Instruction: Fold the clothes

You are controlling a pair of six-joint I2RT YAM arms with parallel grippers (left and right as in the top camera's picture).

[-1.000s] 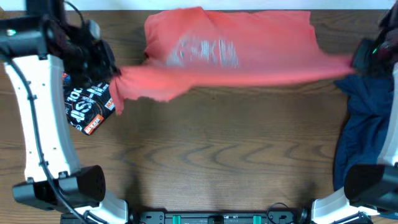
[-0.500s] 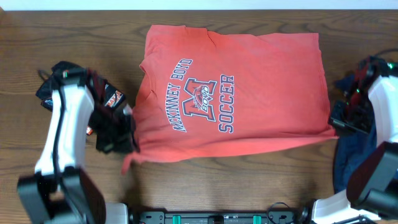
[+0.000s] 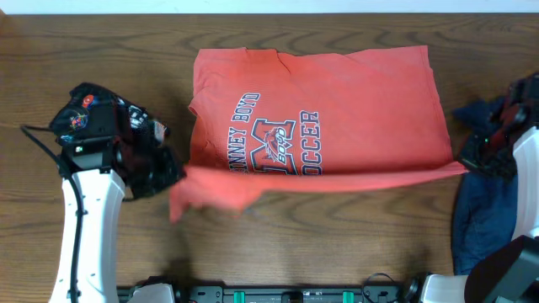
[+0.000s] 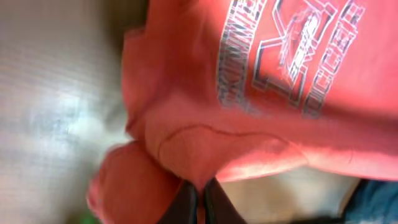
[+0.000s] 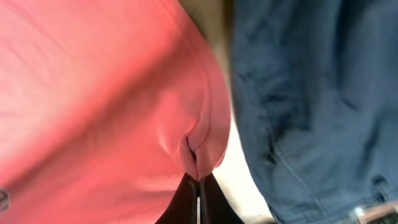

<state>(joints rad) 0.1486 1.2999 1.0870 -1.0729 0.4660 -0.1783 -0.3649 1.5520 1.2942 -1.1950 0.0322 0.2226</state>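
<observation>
The left end effector (image 4: pixel 198 200) is closed tightly on the near sleeve of the soft coral-red T-shirt with navy-and-white lettering (image 3: pixel 337 93). The right end effector (image 5: pixel 199 190) pinches the opposite hem corner. The shirt lies on the brown wooden surface (image 3: pixel 337 244), with its near edge raised over the lower lettering, beside a crumpled navy garment (image 3: pixel 484 219).

Wooden table (image 3: pixel 320 240) carries a coral-red T-shirt (image 3: pixel 354 93), navy T-shirt (image 3: pixel 482 210) and black printed T-shirt (image 3: pixel 146 128).

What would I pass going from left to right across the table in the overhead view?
black printed T-shirt, crumpled → coral-red T-shirt with navy-and-white lettering, spread out → navy-blue T-shirt, bunched at the edge
</observation>
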